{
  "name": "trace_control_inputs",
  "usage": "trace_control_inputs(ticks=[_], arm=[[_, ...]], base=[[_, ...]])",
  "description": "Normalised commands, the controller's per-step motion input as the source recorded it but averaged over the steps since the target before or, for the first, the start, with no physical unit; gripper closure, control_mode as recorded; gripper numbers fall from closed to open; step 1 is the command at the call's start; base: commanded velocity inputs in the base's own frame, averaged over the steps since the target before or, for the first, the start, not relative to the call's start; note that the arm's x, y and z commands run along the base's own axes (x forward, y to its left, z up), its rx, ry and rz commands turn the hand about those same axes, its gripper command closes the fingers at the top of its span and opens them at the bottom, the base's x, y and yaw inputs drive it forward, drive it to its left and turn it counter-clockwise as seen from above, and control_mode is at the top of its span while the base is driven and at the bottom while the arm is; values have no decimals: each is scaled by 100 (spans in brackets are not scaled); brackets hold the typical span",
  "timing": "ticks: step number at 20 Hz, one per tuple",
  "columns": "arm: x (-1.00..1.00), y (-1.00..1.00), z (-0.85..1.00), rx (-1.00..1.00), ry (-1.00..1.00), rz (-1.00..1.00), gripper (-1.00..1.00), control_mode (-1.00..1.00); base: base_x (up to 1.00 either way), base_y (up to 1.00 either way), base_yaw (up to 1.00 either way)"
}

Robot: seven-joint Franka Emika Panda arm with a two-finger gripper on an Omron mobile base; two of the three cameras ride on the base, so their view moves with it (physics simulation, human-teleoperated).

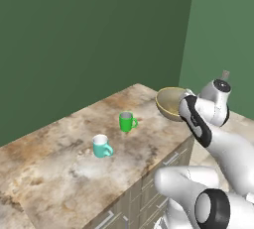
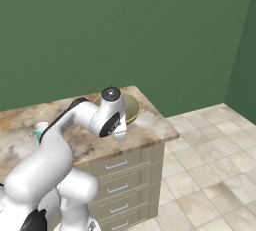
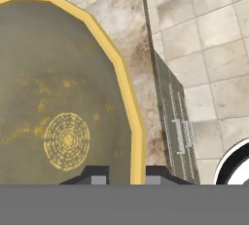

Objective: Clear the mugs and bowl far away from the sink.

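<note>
Left base view: white arm [image 1: 218,143] nearest, reaching to the bowl [image 1: 170,102] at the counter [image 1: 59,173] corner; green mug [image 1: 127,121] and teal mug [image 1: 101,146] stand apart mid-counter. Right base view: bowl [image 2: 131,107] behind the wrist, above drawers [image 2: 117,175]. Hand view: end effector [image 3: 126,176] narrowly pinching the bowl [image 3: 58,97] rim, one finger each side.

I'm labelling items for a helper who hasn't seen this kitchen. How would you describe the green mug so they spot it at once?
Look at the marbled stone counter under the dark green wall. Two small handled mugs stand apart in its middle. The green mug is the bright green one, nearer the wide tan bowl at the counter's end, while its neighbour, the teal mug, has a white inside.
</note>
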Motion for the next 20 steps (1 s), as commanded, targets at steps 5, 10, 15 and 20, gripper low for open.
trace_control_inputs(ticks=[5,10,15,20], arm=[[88,0,-22,1,4,8,100,-100],[70,0,-23,0,0,1,100,-100],[47,0,-41,0,1,-1,100,-100],[41,0,-42,0,2,-4,100,-100]], base=[[0,0,0],[0,0,0],[0,0,0],[0,0,0]])
